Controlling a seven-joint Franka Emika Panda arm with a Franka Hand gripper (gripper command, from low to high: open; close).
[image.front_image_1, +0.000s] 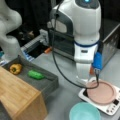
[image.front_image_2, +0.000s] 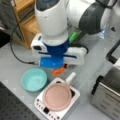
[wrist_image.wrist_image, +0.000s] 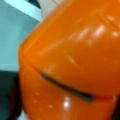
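Note:
A glossy orange object (wrist_image.wrist_image: 72, 62) with a dark slit across it fills the wrist view at very close range. In both front views it shows as a small orange piece (image.front_image_2: 58, 71) (image.front_image_1: 92, 71) held in the gripper, above the grey table. The gripper (image.front_image_2: 61, 68) (image.front_image_1: 83, 80) holds it up, just behind the pink plate (image.front_image_2: 57, 96) (image.front_image_1: 102, 92), which rests on a white scale-like base (image.front_image_2: 41, 105). The hand's body and blue camera mount (image.front_image_2: 51, 62) hide the fingers.
A teal bowl (image.front_image_2: 33, 79) (image.front_image_1: 85, 112) sits beside the white base. A grey tray (image.front_image_1: 47, 83) holds a yellow pepper (image.front_image_1: 15, 68) and a green vegetable (image.front_image_1: 35, 74). A wooden block (image.front_image_1: 17, 97) borders the tray; a metal appliance (image.front_image_2: 107, 92) stands at a front view's right.

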